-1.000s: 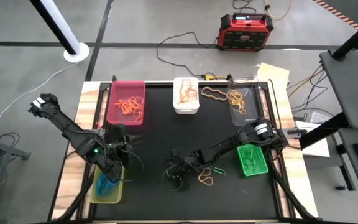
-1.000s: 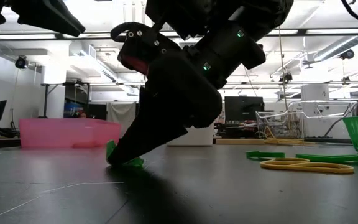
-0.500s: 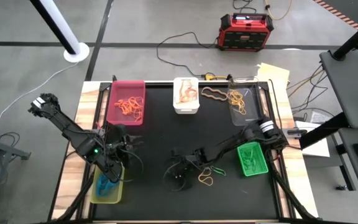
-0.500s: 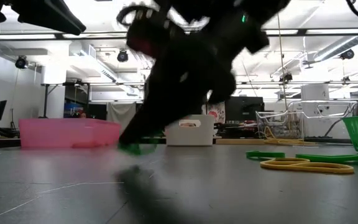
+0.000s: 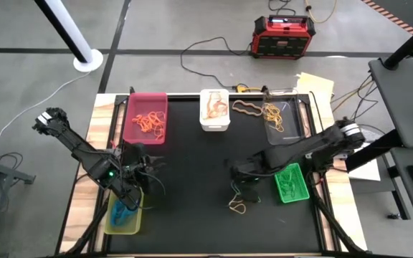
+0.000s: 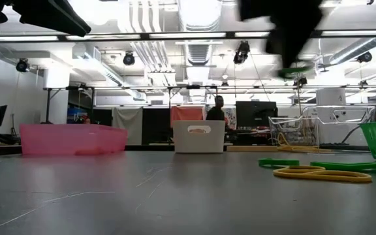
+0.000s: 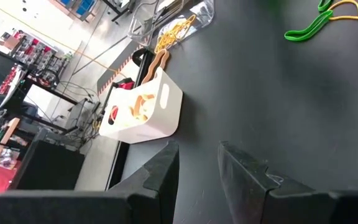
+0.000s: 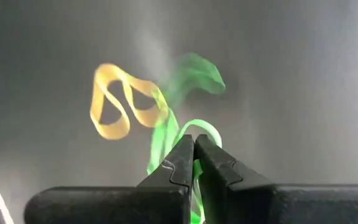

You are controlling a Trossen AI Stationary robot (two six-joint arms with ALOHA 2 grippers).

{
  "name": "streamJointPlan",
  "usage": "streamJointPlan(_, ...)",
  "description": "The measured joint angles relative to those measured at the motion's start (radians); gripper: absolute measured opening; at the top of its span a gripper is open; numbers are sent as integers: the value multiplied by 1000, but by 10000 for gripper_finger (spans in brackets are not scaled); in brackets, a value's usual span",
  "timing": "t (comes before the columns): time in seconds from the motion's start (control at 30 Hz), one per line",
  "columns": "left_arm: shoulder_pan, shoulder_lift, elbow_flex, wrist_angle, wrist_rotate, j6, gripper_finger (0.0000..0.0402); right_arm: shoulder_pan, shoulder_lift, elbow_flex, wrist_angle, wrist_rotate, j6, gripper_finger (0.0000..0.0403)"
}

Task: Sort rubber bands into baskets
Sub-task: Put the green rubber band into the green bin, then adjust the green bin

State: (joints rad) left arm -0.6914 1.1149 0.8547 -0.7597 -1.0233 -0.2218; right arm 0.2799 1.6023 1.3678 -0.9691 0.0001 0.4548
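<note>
My right gripper is shut on a green rubber band and hangs above the black mat, left of the bright green basket. Below it a yellow band and another green band lie flat on the mat. My left gripper waits open above the mat's left side, beyond the yellow-green basket, which holds blue bands. At the far edge stand the pink basket with orange bands, the white basket and the clear basket. My right gripper pinches a strand of the green band between its two fingertips, coming from above. A small loop stands out past the fingertips and the rest runs back between the fingers. The band is lifted clear of the mat.
A red-and-black power box with cables sits on the floor beyond the table. Papers lie at the far right corner. The mat's middle is bare.
My right gripper has shut on a green band that lay on the mat near the front middle. It has then risen and swung toward the table's right edge, toward the bright green basket, carrying the band up clear of the mat.
</note>
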Motion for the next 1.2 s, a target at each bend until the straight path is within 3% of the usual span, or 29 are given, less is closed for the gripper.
streamJointPlan(0.17,0,0,0,8,-4,0,97,18,-91,-22,-361,0,305,9)
streamJointPlan(0.33,0,0,0,14,-5,0,97,48,-157,-93,-533,-24,509,9)
streamJointPlan(0.57,1,0,0,14,-5,0,97,89,-229,-236,-520,-34,629,9)
streamJointPlan(0.7,1,0,0,17,-6,0,97,95,-265,-317,-422,-41,651,20)
streamJointPlan(0.97,2,0,0,19,-6,0,97,95,-299,-431,-356,-72,674,86)
streamJointPlan(1.2,2,0,0,19,-7,0,97,95,-298,-412,-334,-34,671,140)
